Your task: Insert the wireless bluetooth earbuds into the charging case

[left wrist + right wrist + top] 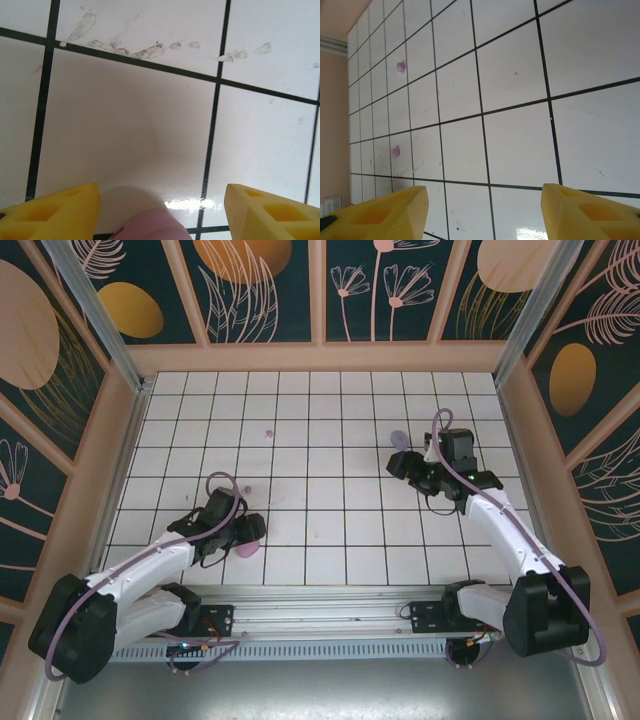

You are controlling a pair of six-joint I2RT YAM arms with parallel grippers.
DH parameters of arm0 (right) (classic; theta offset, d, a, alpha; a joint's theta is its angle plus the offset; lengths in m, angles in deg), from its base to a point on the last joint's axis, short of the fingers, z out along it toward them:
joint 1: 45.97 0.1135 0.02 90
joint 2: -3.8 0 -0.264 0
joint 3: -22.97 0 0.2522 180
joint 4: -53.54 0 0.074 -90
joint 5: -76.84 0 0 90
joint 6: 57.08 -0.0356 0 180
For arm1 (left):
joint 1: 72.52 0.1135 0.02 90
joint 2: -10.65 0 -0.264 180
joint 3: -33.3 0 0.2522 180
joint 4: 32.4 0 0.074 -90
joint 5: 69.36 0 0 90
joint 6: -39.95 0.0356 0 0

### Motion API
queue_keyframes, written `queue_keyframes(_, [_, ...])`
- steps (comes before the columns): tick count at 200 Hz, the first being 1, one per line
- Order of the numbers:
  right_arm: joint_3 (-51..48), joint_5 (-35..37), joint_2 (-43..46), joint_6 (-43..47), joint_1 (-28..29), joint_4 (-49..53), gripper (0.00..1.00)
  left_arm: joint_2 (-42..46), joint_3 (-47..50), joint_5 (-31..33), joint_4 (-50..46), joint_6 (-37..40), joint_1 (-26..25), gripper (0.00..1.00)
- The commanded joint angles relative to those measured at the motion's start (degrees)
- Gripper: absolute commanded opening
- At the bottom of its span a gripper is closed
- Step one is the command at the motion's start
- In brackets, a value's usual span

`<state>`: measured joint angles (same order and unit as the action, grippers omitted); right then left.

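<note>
A pinkish charging case (247, 548) lies on the tiles at the near left, partly under my left gripper (243, 532). In the left wrist view the left gripper (160, 194) stands open, and the case's pink rounded top (150, 227) shows low between the yellow fingers (65, 210), apart from both. Two tiny earbuds (268, 434) (247, 487) lie on the tiles further back. The right wrist view has them too (400, 66) (395, 151). My right gripper (402, 463) (484, 194) is open over bare tile, just in front of a lavender case (398, 437).
The white tiled floor (330, 510) is boxed in by wooden walls (320, 355) at the back and both sides. Scuff marks (145, 50) streak the tile ahead of the left gripper. The arms' mounting rail (320, 620) runs along the near edge.
</note>
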<state>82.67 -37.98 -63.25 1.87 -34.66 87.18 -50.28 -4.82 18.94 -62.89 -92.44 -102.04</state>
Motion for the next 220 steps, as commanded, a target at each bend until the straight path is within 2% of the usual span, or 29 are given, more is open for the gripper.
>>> queue_keyframes(1, [0.24,-1.8,-2.46,-1.47,0.2,-3.6,0.61,0.23,-0.82,-1.0,-3.65,-2.33,-0.5,0.66])
queue_keyframes(26, [1.01,-2.26,-4.52,-1.56,0.29,-5.22,0.61,-0.65,-2.62,1.13,-9.11,-4.86,-1.09,0.66])
queue_keyframes(50, [1.78,-2.62,-6.61,-1.13,0.66,-6.41,0.61,1.08,-1.7,0.44,-9.46,-10.26,-1.55,0.64])
queue_keyframes(81, [1.89,-1.86,-8.45,-0.51,1.59,-7.1,0.61,2.98,0.25,1.62,-14.64,-17.03,-1.76,0.63])
queue_keyframes(121, [-1.17,-1.64,-8.84,-0.91,1.65,-9.97,0.61,5.25,1.79,-4.92,-9.08,-22.34,-2.79,0.6])
queue_keyframes(140, [-1.31,-1.38,-9.48,-0.1,1.69,-9.86,0.61,4.03,1.31,-8.06,-3.81,-25.33,-4.47,0.6])
queue_keyframes(170, [-0.85,-1.02,-10.03,1.49,1.61,-9.27,0.61,-0.96,-0.78,-9.27,5.04,-29.45,-7.62,0.6])
queue_keyframes(194, [-0.85,-1.2,-10.36,2.04,1.51,-9.06,0.61,-8.89,-6.01,-9.29,10.69,-28.68,-10.41,0.61])
queue_keyframes(220, [-1.43,-2.02,-9.91,2.0,1.47,-8.7,0.61,-15.5,-16.14,-5.27,1.39,-19.36,-11.07,0.65])
